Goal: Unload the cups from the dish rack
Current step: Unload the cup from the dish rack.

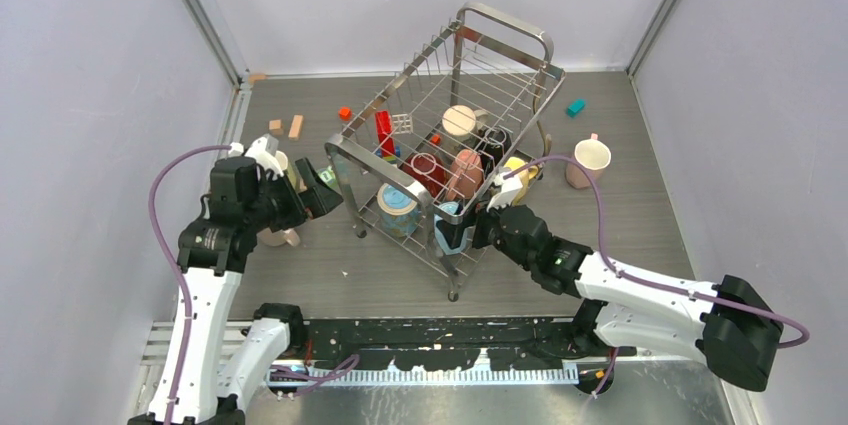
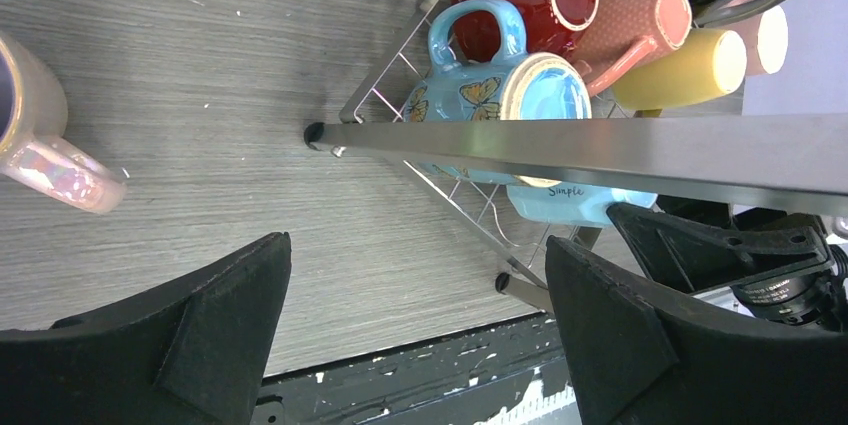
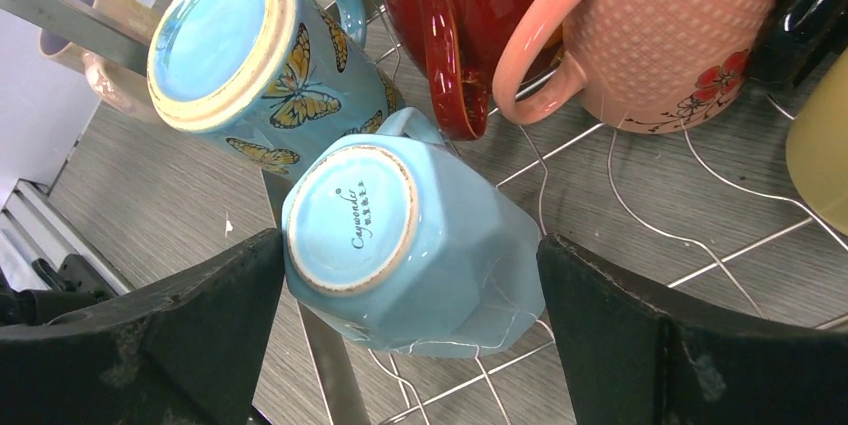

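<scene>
The steel-wire dish rack (image 1: 452, 53) stands mid-table. It holds a butterfly-print blue cup (image 1: 398, 207), a dark red cup (image 1: 423, 171), a pink cup (image 1: 465, 175), a yellow cup (image 1: 518, 173), a black one (image 1: 493, 137) and a cream-bottomed one (image 1: 459, 121). My right gripper (image 3: 410, 275) is open at the rack's near corner, its fingers either side of an upturned light blue faceted cup (image 3: 420, 245). My left gripper (image 2: 415, 345) is open and empty, just outside the rack's left near corner, below the rim bar (image 2: 600, 150).
A cream-pink mug (image 1: 588, 161) stands on the table right of the rack. An iridescent mug (image 2: 40, 145) stands left of the rack by my left arm. Small toy blocks (image 1: 295, 126) and a teal block (image 1: 575, 107) lie behind. A red block (image 1: 384, 132) stands inside the rack.
</scene>
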